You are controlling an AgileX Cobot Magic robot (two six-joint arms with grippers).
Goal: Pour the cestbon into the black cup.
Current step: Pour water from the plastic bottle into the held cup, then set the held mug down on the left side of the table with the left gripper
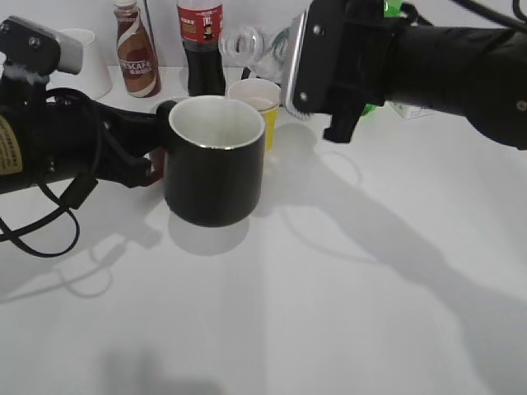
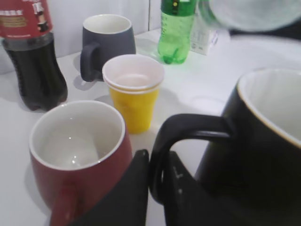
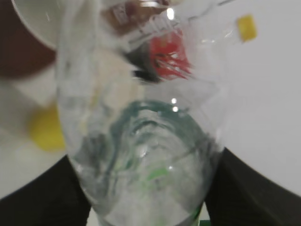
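The black cup is held up over the table with its white inside showing. My left gripper is shut on its loop handle, one finger on each side. My right gripper is shut on the cestbon, a clear ribbed bottle. It holds the bottle roughly on its side, above and behind the cup's rim, with the free end pointing left. In the right wrist view the cestbon fills the space between the fingers. It shows blurred at the top of the left wrist view. I see no water stream.
A yellow paper cup stands just behind the black cup. A brown-red mug stands beside my left gripper. A grey mug, a cola bottle, a Nescafe bottle, a white cup and a green soda bottle stand at the back.
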